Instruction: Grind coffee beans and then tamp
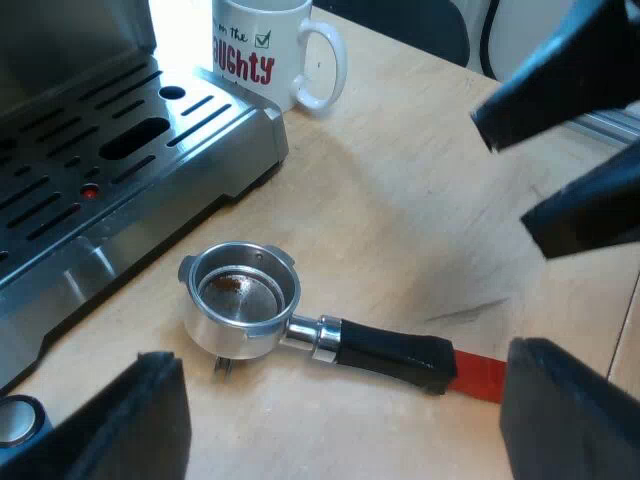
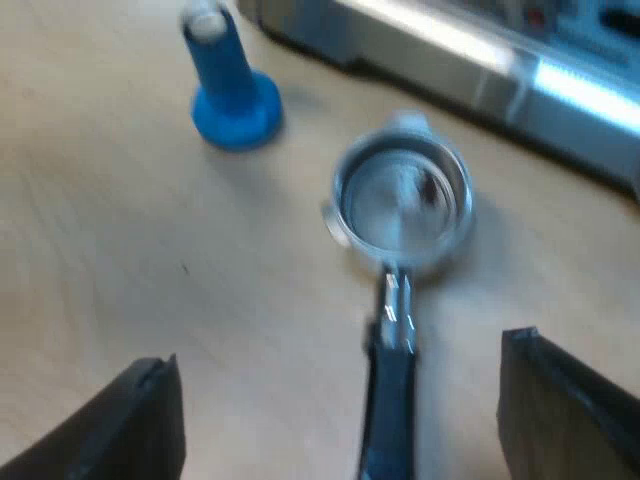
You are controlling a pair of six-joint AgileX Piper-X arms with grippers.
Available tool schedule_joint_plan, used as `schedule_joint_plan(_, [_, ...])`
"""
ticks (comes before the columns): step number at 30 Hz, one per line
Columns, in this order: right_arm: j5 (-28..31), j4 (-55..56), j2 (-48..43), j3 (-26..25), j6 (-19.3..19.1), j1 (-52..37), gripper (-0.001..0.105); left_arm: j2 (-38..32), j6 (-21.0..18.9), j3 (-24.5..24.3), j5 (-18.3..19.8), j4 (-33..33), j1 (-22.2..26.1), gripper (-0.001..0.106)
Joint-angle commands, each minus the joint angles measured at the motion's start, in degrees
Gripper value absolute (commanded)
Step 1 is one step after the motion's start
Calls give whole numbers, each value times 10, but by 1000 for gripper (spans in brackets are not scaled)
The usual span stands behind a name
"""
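Observation:
The metal holder [image 1: 240, 295] lies loose on the wooden table just off the espresso machine's drip tray [image 1: 100, 170]. Its basket faces up and holds only traces of brown grounds. The dark handle [image 1: 390, 350] ends in red [image 1: 480, 375]. My left gripper [image 1: 350, 425] hovers open above the holder, one finger on each side. My right gripper [image 2: 350, 420] is open too, its fingers straddling the handle [image 2: 393, 400] from above, with the basket [image 2: 400, 195] just beyond. From the left wrist, the right gripper [image 1: 508, 178] hangs over the table beyond the red end. A blue tamper [image 2: 230, 90] stands upright near the basket.
A white mug [image 1: 270, 45] with red lettering stands by the corner of the drip tray. The machine's steel front edge [image 2: 500, 60] runs close behind the holder. Bare wood surrounds the handle.

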Motion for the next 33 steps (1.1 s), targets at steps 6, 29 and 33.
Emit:
schedule_joint_plan(6, [4,-99,-17,-5,-103,-1,66,-4,1,2,-2,-4,-2,66])
schedule_joint_plan(29, [3,-107,-17,-5,-105,-1,66,45,1,2,-144,-28,-2,66])
schedule_joint_plan(33, [3,-107,-17,-5,-105,-1,66,85,1,2,-144,-72,-2,66])
